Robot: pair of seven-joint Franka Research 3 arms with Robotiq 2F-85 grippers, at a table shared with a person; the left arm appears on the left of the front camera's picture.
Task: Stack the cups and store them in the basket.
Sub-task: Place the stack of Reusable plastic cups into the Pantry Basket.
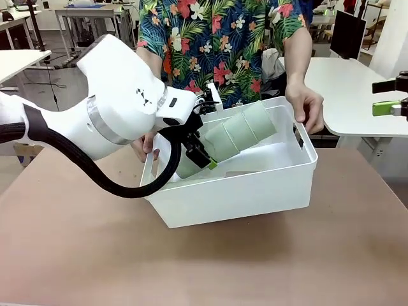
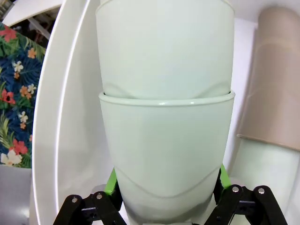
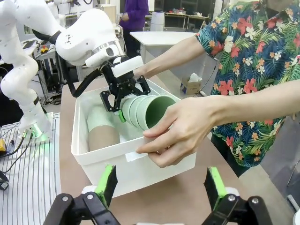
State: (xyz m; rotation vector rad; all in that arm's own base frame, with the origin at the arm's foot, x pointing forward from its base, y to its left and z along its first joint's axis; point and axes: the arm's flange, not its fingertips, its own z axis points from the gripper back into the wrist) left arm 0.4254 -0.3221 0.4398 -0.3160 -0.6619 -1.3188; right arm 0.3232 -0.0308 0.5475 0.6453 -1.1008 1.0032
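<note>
Storing step: left gripper (image 3: pixel 123 96) pinching stacked mint cups (image 1: pixel 237 134), held inside tilted basket (image 1: pixel 255 191), tan cup (image 2: pixel 274 75) alongside. Next: lower, release gently. Right gripper (image 3: pixel 159 187) spread, empty, just outside basket.

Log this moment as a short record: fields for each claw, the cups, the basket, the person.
left claw: shut on stack of mint cups, inside the basket
right claw: open, holding nothing, outside the basket
other cups: tan and mint, lying in the basket
basket: tilted, held above table
person's hands: holding basket rim
</note>
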